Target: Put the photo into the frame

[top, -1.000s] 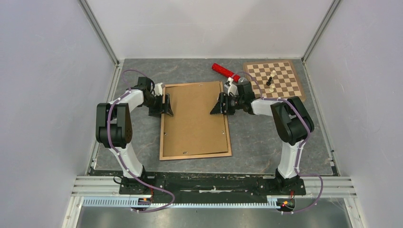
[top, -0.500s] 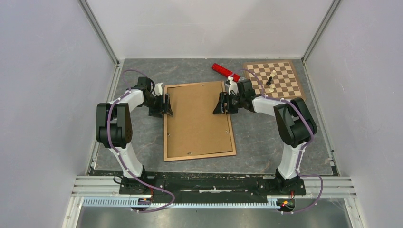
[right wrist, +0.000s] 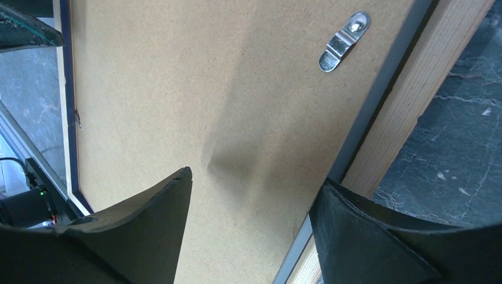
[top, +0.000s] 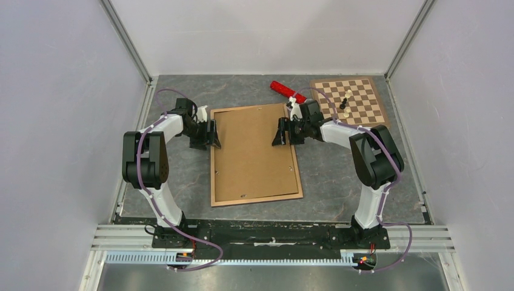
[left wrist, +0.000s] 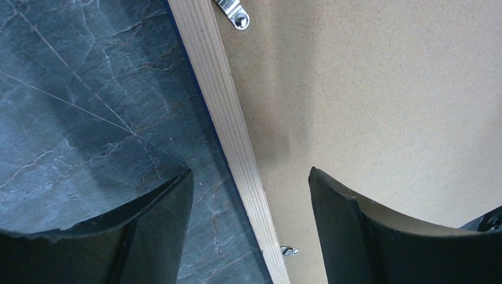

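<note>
Top view: the frame (top: 257, 199) lies flat mid-counter (top: 339, 176), back side up, light wood rails round a brown backing panel (top: 254, 157). It sits a bit skewed, near end swung slightly to the right. My left end effector (top: 210, 134) is low at the frame's left rail, toward the far end. My right end effector (top: 282, 132) is opposite it at the right rail. Far right corner: a chessboard (top: 357, 112) w/ a few chess pieces (top: 344, 104) on it, apart from the frame. A red cylinder (top: 282, 90) lies just beyond the frame's far right corner, near my right wrist.

Left wrist view: my fingers (left wrist: 118, 236) stand apart, nothing clamped. They straddle the left rail, one over bare counter, the other over the panel, w/ the wood rail running btwn them. A thin dark blue edge shows along the rail's outer side. A metal clip (left wrist: 234, 12) sits on the panel by the rail at the top of the view, and a smaller one shows lower down. Can't tell whether the tips touch anything.

Right wrist view: fingers apart here too, holding nothing. One is over the panel, the other over the right rail and the dark strip inside it, w/ counter beyond. One clip on the panel near that rail.
</note>
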Action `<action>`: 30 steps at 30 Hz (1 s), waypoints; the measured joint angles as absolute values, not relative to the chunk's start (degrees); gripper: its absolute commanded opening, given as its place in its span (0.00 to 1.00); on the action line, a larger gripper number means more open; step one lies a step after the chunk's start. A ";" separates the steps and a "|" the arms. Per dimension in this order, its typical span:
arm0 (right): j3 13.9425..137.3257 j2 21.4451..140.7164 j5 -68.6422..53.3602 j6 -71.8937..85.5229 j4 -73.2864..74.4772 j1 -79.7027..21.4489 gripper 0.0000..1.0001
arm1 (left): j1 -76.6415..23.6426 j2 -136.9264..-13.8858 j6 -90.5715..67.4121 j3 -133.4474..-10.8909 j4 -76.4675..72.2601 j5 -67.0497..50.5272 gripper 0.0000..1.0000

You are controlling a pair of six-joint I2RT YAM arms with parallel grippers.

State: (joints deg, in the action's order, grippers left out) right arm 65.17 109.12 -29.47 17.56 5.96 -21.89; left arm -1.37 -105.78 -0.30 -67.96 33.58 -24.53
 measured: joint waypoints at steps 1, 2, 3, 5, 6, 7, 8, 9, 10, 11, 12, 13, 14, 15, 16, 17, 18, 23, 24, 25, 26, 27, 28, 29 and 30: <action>65.36 109.12 -29.17 17.67 6.31 -21.93 0.73 | -1.37 -105.78 -0.30 -67.96 33.58 -24.53 0.78; 65.67 109.12 -28.62 18.04 6.85 -22.04 0.73 | -1.37 -105.78 -0.30 -67.94 33.58 -24.56 0.78; 65.98 109.12 -28.25 18.33 7.35 -22.09 0.73 | -1.37 -105.78 -0.30 -67.94 33.56 -24.56 0.78; 66.61 109.12 -27.51 18.96 8.38 -22.15 0.73 | -1.37 -105.78 -0.30 -67.94 33.56 -24.56 0.78; 66.87 109.12 -27.20 19.22 8.80 -22.17 0.74 | -1.37 -105.78 -0.30 -67.92 33.56 -24.56 0.78; 67.22 109.12 -26.83 19.64 9.26 -22.17 0.74 | -1.37 -105.78 -0.30 -67.90 33.52 -24.56 0.78; 67.59 109.12 -26.48 20.05 9.82 -22.17 0.74 | -1.37 -105.75 -0.30 -67.90 33.50 -24.56 0.78; 67.79 109.12 -26.26 20.25 10.11 -22.17 0.75 | -1.37 -105.75 -0.30 -67.88 33.47 -24.56 0.78; 68.16 109.12 -25.96 20.62 10.57 -22.17 0.75 | -1.37 -105.73 -0.30 -67.85 33.47 -24.56 0.78; 68.42 109.12 -25.65 20.93 10.90 -22.17 0.75 | -1.37 -105.71 -0.30 -67.85 33.45 -24.56 0.78; 68.64 109.12 -25.47 21.08 11.27 -22.17 0.76 | -1.37 -105.71 -0.30 -67.85 33.45 -24.56 0.78; 68.79 109.12 -25.34 21.28 11.49 -22.17 0.76 | -1.37 -105.71 -0.30 -67.83 33.45 -24.53 0.78; 69.04 109.12 -25.30 21.45 11.77 -22.17 0.77 | -1.37 -105.71 -0.30 -67.83 33.45 -24.53 0.78; 69.23 109.12 -25.10 21.52 12.01 -22.17 0.77 | -1.37 -105.71 -0.30 -67.83 33.45 -24.53 0.78; 69.41 109.12 -24.93 21.56 12.16 -22.17 0.78 | -1.37 -105.71 -0.30 -67.83 33.45 -24.53 0.78; 69.52 109.12 -24.82 21.63 12.29 -22.17 0.78 | -1.37 -105.71 -0.30 -67.83 33.45 -24.53 0.78; 69.67 109.12 -24.71 21.67 12.56 -22.17 0.78 | -1.37 -105.71 -0.30 -67.83 33.45 -24.53 0.78; 70.43 109.10 -23.75 21.54 13.61 -22.17 0.80 | -1.37 -105.71 -0.30 -67.83 33.45 -24.53 0.78; 70.59 109.06 -23.59 21.45 13.89 -22.17 0.80 | -1.37 -105.71 -0.30 -67.83 33.45 -24.51 0.78; 70.70 109.01 -23.46 21.39 14.09 -22.17 0.80 | -1.37 -105.71 -0.30 -67.83 33.45 -24.53 0.78; 70.85 108.81 -23.24 21.28 14.41 -22.17 0.80 | -1.37 -105.71 -0.30 -67.83 33.45 -24.53 0.78; 70.96 108.64 -22.96 21.15 14.68 -22.17 0.81 | -1.37 -105.71 -0.30 -67.83 33.45 -24.51 0.78; 71.11 108.40 -22.63 20.97 14.92 -22.17 0.81 | -1.37 -105.71 -0.30 -67.83 33.45 -24.53 0.78; 71.26 108.16 -22.46 20.86 15.11 -22.17 0.81 | -1.37 -105.71 -0.30 -67.83 33.45 -24.51 0.78; 71.48 107.81 -22.20 20.73 15.31 -22.17 0.81 | -1.37 -105.71 -0.30 -67.83 33.45 -24.53 0.78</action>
